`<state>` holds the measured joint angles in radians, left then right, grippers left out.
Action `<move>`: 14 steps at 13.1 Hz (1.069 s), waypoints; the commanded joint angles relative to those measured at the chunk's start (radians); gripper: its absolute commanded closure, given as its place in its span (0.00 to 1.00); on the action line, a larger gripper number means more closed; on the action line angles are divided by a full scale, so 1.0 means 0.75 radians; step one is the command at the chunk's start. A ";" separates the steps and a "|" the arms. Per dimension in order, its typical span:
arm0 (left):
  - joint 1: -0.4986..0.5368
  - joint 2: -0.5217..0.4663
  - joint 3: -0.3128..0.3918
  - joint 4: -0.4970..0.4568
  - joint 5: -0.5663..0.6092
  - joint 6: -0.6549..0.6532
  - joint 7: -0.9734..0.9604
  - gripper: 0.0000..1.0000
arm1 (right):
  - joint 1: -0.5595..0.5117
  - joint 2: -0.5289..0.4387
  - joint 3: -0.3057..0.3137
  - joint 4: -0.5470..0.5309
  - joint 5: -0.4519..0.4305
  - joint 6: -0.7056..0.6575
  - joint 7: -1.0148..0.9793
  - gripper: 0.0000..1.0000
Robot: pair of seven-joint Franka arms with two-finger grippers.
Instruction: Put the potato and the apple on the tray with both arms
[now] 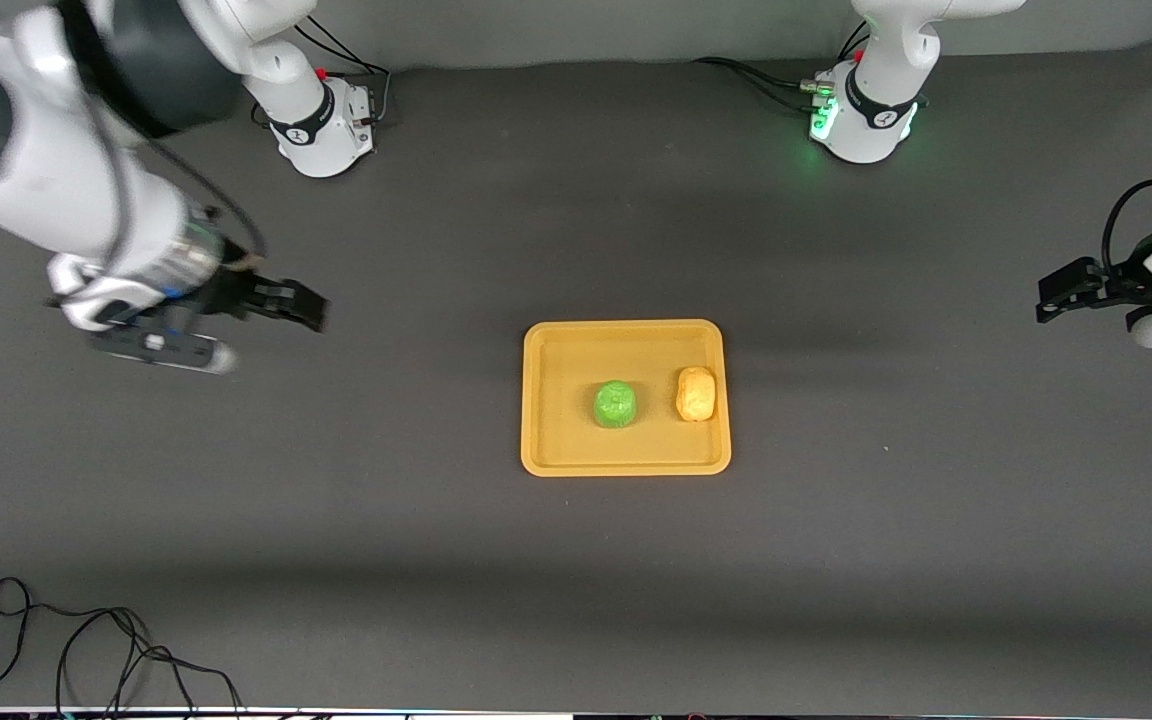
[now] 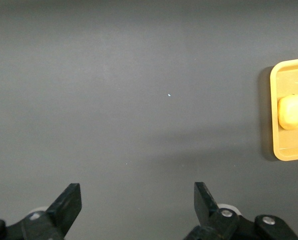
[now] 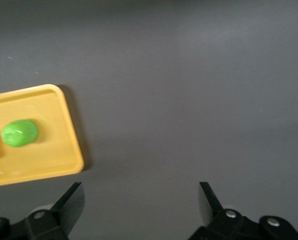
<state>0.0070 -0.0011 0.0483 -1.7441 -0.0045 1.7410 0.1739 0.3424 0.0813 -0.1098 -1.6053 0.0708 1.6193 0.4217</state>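
Cable point(image 1: 86, 650) loops on the table's near edge at the right arm's end, about 8 o'clock from the tray and well apart from it. Table point(image 1: 836, 560) is dark grey, with wide bare surface on all sides of the tray.

Tray point(image 1: 626, 458) sits mid-table, long sides parallel to the near edge. Apple point(image 1: 615, 404) is on the tray, roughly central. Potato point(image 1: 696, 393) is on the tray too, just beside the apple at its 3 o'clock, not touching it, close to the rim on the left arm's end. Both sit inside the rim, nothing overhanging. Tray floor nearer the front camera and toward the right arm's end is bare.

Right gripper point(image 1: 311, 305) hangs over bare table toward the right arm's end, about 10 o'clock from the tray, well apart from it. Fingers point(image 3: 71, 200) are spread wide, nothing between them; right wrist view shows the apple point(image 3: 19, 132) and a tray corner point(image 3: 71, 150) off to one side.

Left gripper point(image 1: 1054, 295) hangs over bare table at the left arm's end, about 2 o'clock from the tray, well apart. Fingers point(image 2: 68, 200) are also spread, holding nothing; left wrist view catches the potato point(image 2: 291, 111) and the tray edge point(image 2: 275, 115).
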 commanded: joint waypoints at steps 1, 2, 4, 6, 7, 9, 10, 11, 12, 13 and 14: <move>0.017 -0.001 -0.007 0.020 -0.012 -0.020 -0.007 0.00 | -0.237 -0.102 0.117 -0.130 -0.043 0.029 -0.181 0.00; 0.017 0.003 -0.007 0.020 -0.010 -0.008 -0.001 0.00 | -0.323 -0.112 0.160 -0.134 -0.062 0.027 -0.241 0.00; 0.003 -0.001 -0.013 0.020 0.010 -0.006 -0.007 0.00 | -0.489 -0.119 0.228 -0.132 -0.062 0.019 -0.349 0.00; 0.001 -0.013 -0.017 0.018 0.010 -0.027 -0.007 0.00 | -0.506 -0.133 0.206 -0.130 -0.064 0.017 -0.417 0.00; 0.001 -0.011 -0.019 0.018 0.010 -0.025 -0.009 0.00 | -0.504 -0.131 0.175 -0.128 -0.062 0.017 -0.429 0.00; -0.001 -0.013 -0.021 0.018 0.010 -0.027 -0.013 0.00 | -0.506 -0.131 0.159 -0.124 -0.062 0.017 -0.503 0.00; -0.005 -0.013 -0.032 0.020 0.010 -0.025 -0.019 0.00 | -0.504 -0.131 0.151 -0.122 -0.062 0.015 -0.505 0.00; -0.005 -0.011 -0.040 0.020 0.010 -0.025 -0.021 0.00 | -0.495 -0.131 0.150 -0.120 -0.062 0.015 -0.505 0.00; -0.005 -0.009 -0.042 0.018 0.010 -0.025 -0.019 0.00 | -0.491 -0.131 0.150 -0.114 -0.062 0.011 -0.499 0.00; -0.007 -0.009 -0.042 0.018 0.008 -0.025 -0.019 0.00 | -0.483 -0.129 0.150 -0.093 -0.062 -0.019 -0.499 0.00; -0.009 -0.009 -0.042 0.018 0.008 -0.025 -0.019 0.00 | -0.471 -0.125 0.148 -0.077 -0.064 -0.040 -0.499 0.00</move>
<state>0.0096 -0.0017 0.0152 -1.7413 -0.0041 1.7405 0.1738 -0.0320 0.0042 0.0089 -1.6731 0.0448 1.6172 0.0659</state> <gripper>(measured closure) 0.000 0.000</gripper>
